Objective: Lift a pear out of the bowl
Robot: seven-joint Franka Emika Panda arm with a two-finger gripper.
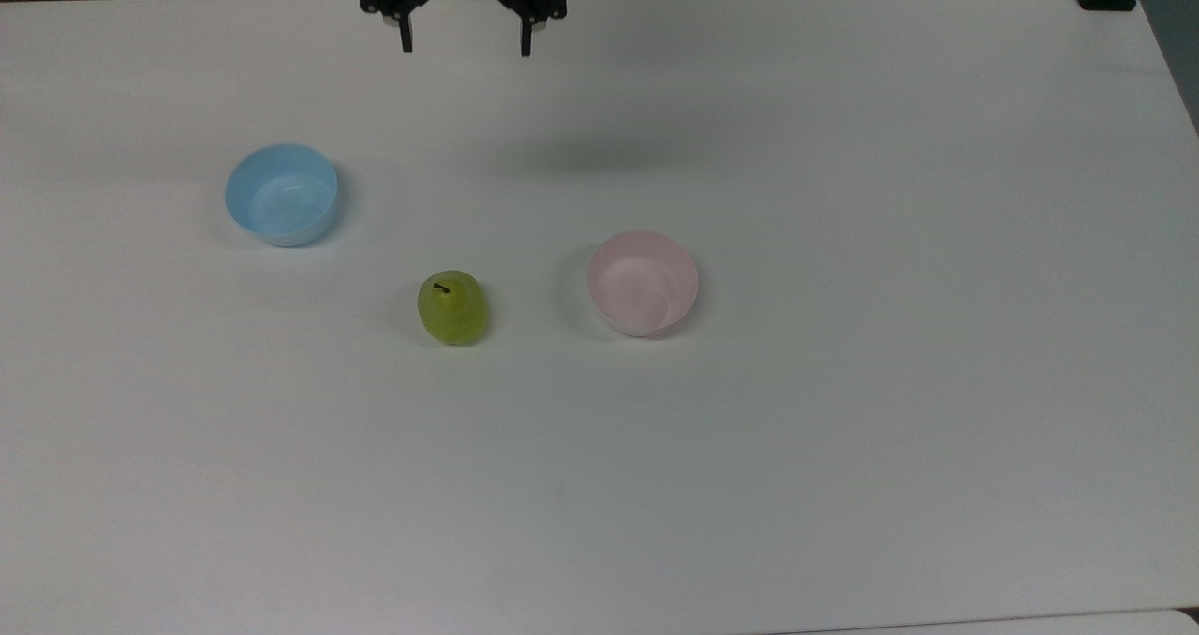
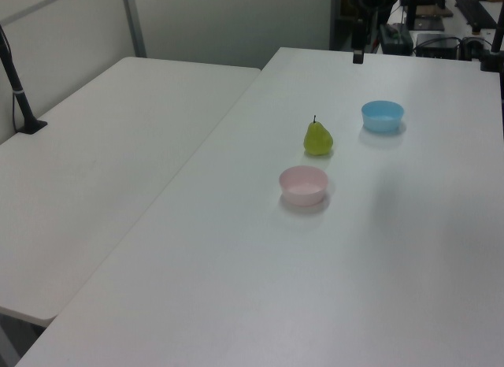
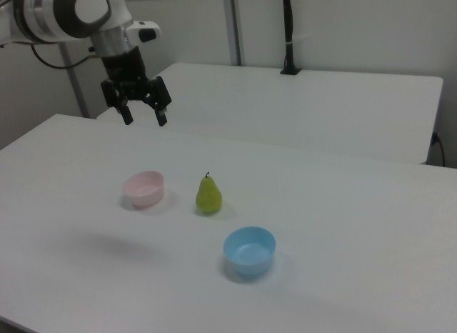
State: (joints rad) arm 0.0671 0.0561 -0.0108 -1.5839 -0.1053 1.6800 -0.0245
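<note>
The yellow-green pear (image 1: 452, 308) (image 2: 317, 139) (image 3: 208, 195) stands upright on the white table, between the two bowls and outside both. The pale pink bowl (image 1: 643, 283) (image 2: 304, 184) (image 3: 143, 188) sits to the top view's right of it and holds nothing. My gripper (image 1: 465, 43) (image 3: 145, 120) hangs high above the table at the top view's upper edge, far from the pear. Its black fingers are spread open with nothing between them. In the left view a dark finger tip (image 2: 357, 55) shows at the top edge.
A light blue bowl (image 1: 281, 194) (image 2: 383, 115) (image 3: 249, 251) sits to the top view's left of the pear, holding nothing. A second white table (image 2: 102, 139) adjoins on the left view's left. A black post (image 3: 288, 33) stands on the far table.
</note>
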